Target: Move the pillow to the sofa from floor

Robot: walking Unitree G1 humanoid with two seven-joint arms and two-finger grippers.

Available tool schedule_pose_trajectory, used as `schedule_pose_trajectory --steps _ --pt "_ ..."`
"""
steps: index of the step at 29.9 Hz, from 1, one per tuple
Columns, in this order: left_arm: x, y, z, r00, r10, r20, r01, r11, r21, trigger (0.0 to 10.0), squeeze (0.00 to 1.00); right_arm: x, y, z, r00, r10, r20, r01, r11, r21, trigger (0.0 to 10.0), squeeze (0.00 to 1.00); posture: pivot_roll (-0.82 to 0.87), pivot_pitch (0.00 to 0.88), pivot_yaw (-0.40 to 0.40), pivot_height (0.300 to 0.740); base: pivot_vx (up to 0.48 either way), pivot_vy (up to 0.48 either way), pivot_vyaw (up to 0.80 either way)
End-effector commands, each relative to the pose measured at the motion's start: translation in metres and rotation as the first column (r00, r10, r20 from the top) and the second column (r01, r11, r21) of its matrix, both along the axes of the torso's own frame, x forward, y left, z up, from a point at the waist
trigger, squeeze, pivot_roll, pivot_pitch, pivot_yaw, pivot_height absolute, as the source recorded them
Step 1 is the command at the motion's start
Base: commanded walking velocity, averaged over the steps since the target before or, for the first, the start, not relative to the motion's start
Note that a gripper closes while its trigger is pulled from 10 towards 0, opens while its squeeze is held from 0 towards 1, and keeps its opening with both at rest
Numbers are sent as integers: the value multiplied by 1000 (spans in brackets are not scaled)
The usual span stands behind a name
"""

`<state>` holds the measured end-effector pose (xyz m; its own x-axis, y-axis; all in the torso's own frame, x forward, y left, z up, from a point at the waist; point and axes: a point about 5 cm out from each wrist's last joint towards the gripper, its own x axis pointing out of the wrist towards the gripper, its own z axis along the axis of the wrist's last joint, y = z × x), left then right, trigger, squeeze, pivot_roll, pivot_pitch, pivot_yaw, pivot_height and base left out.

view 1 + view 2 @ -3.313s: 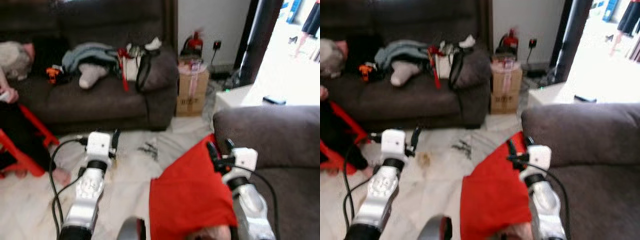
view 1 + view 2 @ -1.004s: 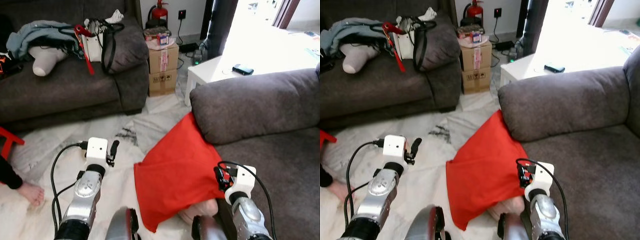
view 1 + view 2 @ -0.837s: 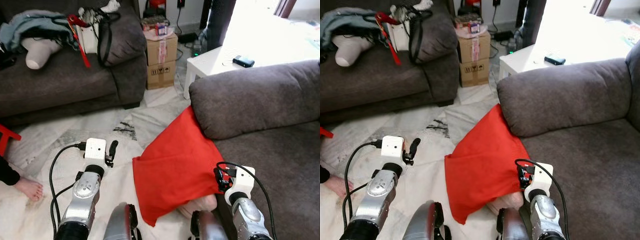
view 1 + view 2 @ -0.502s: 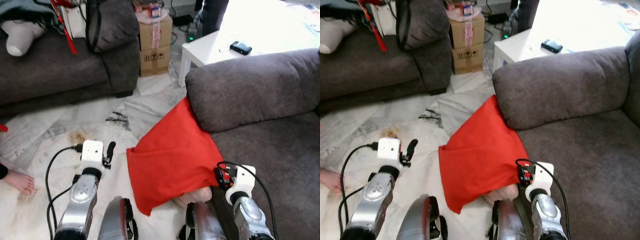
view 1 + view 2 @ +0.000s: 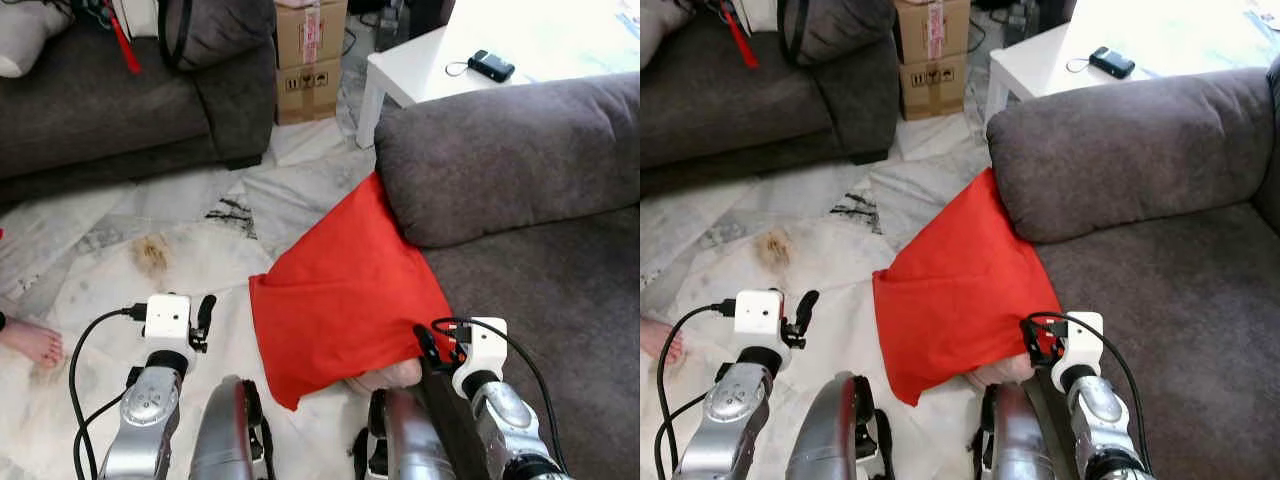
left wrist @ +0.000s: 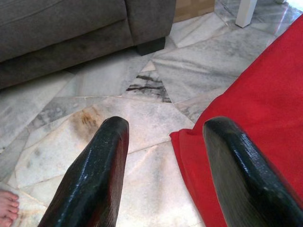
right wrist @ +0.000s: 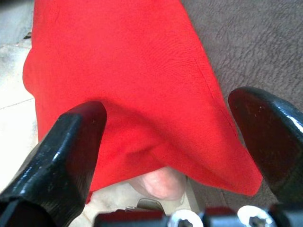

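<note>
The red pillow (image 5: 345, 290) stands on the marble floor, leaning against the front of the grey sofa (image 5: 520, 160) below its armrest. A pale pink bulge (image 5: 385, 376) shows under the pillow's lower edge. My right gripper (image 5: 425, 345) is at the pillow's lower right corner. In the right wrist view the right gripper (image 7: 165, 142) is open wide, with the red cloth (image 7: 132, 71) lying between its fingers. My left gripper (image 5: 205, 315) is open over bare floor just left of the pillow. The pillow's edge (image 6: 246, 123) runs beside one of the fingers (image 6: 236, 175).
A dark sofa (image 5: 120, 100) with bags stands at the back left, with a cardboard box (image 5: 310, 50) beside it. A white table (image 5: 450, 60) carrying a phone (image 5: 492, 65) stands behind the grey sofa's armrest. A person's bare foot (image 5: 30, 340) rests on the floor at far left.
The camera has tipped down and moved closer to the sofa, so the whole scene has shifted. Both grippers have moved down beside the pillow, still open.
</note>
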<state>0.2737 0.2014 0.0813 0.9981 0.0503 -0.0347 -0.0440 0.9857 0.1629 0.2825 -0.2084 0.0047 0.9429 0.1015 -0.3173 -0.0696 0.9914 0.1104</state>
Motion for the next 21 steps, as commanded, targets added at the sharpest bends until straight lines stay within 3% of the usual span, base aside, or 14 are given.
schedule_pose_trajectory --steps 1,20,21 --pt "-5 3 -3 1000 18 -19 -18 1000 3 10000 0 -7 -1 -7 999 -2 -39 2 1000 -5 10000 1000 0 326 -39 629 0 0 0" --pt "-3 3 7 1000 9 -6 -9 1000 6 10000 0 -6 4 -10 998 -30 -61 27 999 -44 10000 1000 17 334 -34 629 0 0 0" --pt "-4 2 7 1000 9 -4 -9 1000 4 10000 0 -6 5 -10 998 -25 -62 21 998 -53 10000 0 16 337 -36 629 0 0 0"
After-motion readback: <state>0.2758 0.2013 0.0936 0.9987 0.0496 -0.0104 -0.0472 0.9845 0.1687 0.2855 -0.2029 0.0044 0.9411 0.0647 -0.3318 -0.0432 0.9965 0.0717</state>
